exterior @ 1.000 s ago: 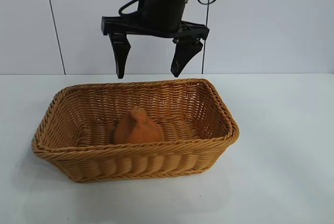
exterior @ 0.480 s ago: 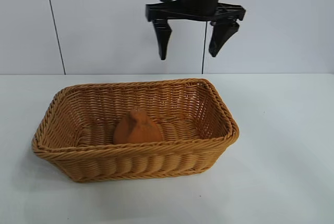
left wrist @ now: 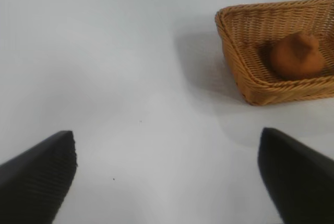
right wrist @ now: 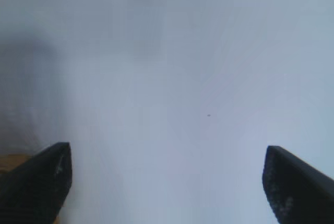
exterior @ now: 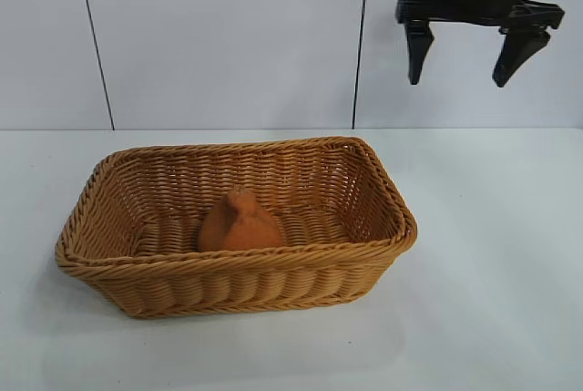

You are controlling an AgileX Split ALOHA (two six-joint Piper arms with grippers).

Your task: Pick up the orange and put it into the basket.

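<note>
Start at your left claw [left wrist: 167,177]: it is parked high over the bare tabletop [left wrist: 130,78], jaws spread wide and gripping nothing, and it has not shifted. From it, the basket [left wrist: 245,72] lies ahead and off to one side, well apart.

Moving across, the basket [exterior: 100,254] sits on the tabletop [exterior: 492,254] with the orange [exterior: 239,223] resting on its woven floor, a little toward the near wall, knobbly tip upward. Nothing touches the fruit.

Now your right claw [exterior: 465,58]: this is what has changed. A second ago it hung directly over the basket's far rim; half a second ago it was already higher and sliding off; now it stands high at the far right of the exterior view, well clear of the basket, which lies below it and away to its left. Its jaws are splayed and empty, and its own camera sees only blank tabletop between the fingers [right wrist: 36,182], with a sliver of wicker at the edge.

Judging from this, the drop is done: the orange is in the basket, and your right arm appears to be retreating toward rest. Little seems left but to park it.
</note>
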